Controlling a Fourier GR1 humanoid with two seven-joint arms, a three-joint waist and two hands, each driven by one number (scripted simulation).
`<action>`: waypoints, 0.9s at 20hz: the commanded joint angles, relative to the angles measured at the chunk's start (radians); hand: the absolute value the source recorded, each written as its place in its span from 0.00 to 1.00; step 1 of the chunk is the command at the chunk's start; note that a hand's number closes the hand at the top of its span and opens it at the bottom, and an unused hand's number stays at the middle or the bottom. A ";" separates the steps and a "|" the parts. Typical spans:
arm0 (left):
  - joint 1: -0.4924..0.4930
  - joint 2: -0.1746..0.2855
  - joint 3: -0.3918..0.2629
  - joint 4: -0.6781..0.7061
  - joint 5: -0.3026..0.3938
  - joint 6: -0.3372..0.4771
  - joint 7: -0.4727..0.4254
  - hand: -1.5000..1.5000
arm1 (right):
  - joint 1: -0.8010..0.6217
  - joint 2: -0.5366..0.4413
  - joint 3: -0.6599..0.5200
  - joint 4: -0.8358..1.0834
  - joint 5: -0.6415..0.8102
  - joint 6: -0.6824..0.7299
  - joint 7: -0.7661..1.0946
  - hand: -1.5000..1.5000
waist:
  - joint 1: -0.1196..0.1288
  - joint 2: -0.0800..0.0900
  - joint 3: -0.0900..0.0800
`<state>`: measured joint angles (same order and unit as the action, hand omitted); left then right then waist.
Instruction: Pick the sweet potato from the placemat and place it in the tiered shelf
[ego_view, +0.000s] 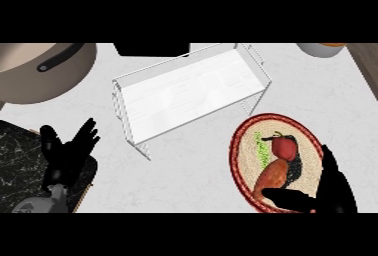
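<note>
**A:** What sits along the left edge of the counter (192, 170)?

**B:** A big round pan (37, 75) with a black handle fills the far left corner. Nearer, a dark marbled slab (18, 155) lies at the left edge. The left hand (66, 155) rests over the slab's right side, fingers up, straight and spread, holding nothing.

**A:** And the middle?

**B:** The tiered shelf (192, 92), white with a thin wire frame, stands at a slant in the middle of the counter, reaching toward the far edge. Nothing lies on its top tier. A black object (151, 48) shows at the far edge just behind it.

**A:** Where is the sweet potato?

**B:** The sweet potato (269, 175) lies on the round, red-rimmed placemat (238, 150), to the right of the shelf near the counter's near right corner. It sits in the mat's lower half, lengthwise, apart from the shelf.

**A:** Has the right hand got it?

**B:** No. The right hand (336, 192) is over the mat's right rim, fingers straight and pointing away. Its thumb (291, 199) reaches across the mat's near rim, just beside the sweet potato's near end. Whether it touches, I cannot tell.

**A:** Anything further right?

**B:** A bowl (321, 49) at the far edge.
</note>
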<state>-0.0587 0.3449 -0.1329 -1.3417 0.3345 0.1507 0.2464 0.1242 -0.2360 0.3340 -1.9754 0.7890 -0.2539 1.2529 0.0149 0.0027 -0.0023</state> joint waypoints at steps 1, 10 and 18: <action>-0.027 -0.010 0.024 0.072 -0.011 0.004 -0.025 0.50 | -0.046 0.104 0.018 0.007 0.104 0.102 0.235 0.00 | -0.016 0.000 -0.001; 0.033 -0.021 0.013 -0.008 -0.010 -0.022 -0.019 0.50 | -0.084 0.215 -0.074 0.174 0.183 0.119 0.151 0.00 | -0.005 -0.003 0.002; 0.020 -0.016 0.044 0.036 -0.037 -0.025 -0.034 0.50 | -0.050 0.235 -0.035 0.247 0.260 0.053 0.141 0.00 | -0.013 -0.003 0.002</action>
<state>-0.0509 0.3232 -0.1096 -1.3266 0.3058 0.1375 0.2423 0.0824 -0.0125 0.2537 -1.7542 1.0074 -0.1776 1.1986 0.0027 0.0001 -0.0005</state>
